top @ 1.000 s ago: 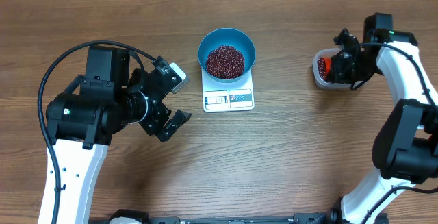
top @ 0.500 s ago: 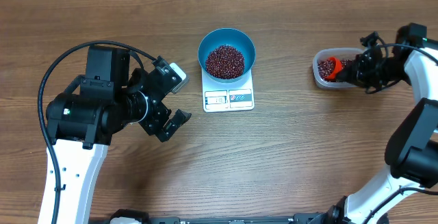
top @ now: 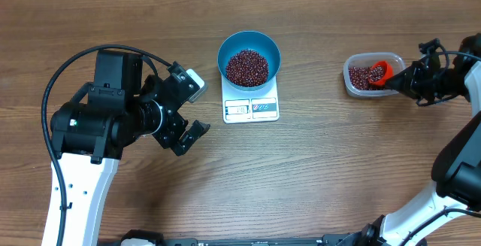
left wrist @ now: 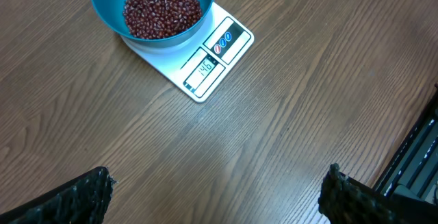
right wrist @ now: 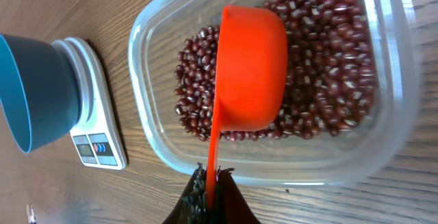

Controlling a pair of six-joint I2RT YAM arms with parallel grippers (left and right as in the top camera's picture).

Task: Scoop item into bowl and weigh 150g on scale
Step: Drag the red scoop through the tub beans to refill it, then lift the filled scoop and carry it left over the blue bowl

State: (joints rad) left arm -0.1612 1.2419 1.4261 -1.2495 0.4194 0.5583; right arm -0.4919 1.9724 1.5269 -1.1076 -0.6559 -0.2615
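The blue bowl (top: 249, 58) stands on the white scale (top: 252, 108) at the table's middle, holding a heap of dark red beans (top: 247, 66). More beans (right wrist: 328, 80) lie in a clear tub (top: 355, 86) at the right. My right gripper (top: 402, 81) is shut on the thin handle of an orange scoop (right wrist: 250, 66). Its cup sits over the beans inside the tub, and only its orange outside shows in the right wrist view. My left gripper (top: 197, 111) hangs open left of the scale with nothing between its fingers. In the left wrist view the bowl (left wrist: 109, 15) and scale (left wrist: 236, 46) lie ahead of that gripper (left wrist: 219, 181).
The tub's near rim (right wrist: 157, 152) lies between my right gripper (right wrist: 213, 183) and the scoop's cup. The right wrist view shows the scale (right wrist: 96, 138) and bowl (right wrist: 34, 87) far left. A black frame (left wrist: 417, 162) edges the left wrist view at right.
My right gripper has drawn back to the right with the scoop, whose cup went from the tub's left end to its right part. The left arm has not moved.
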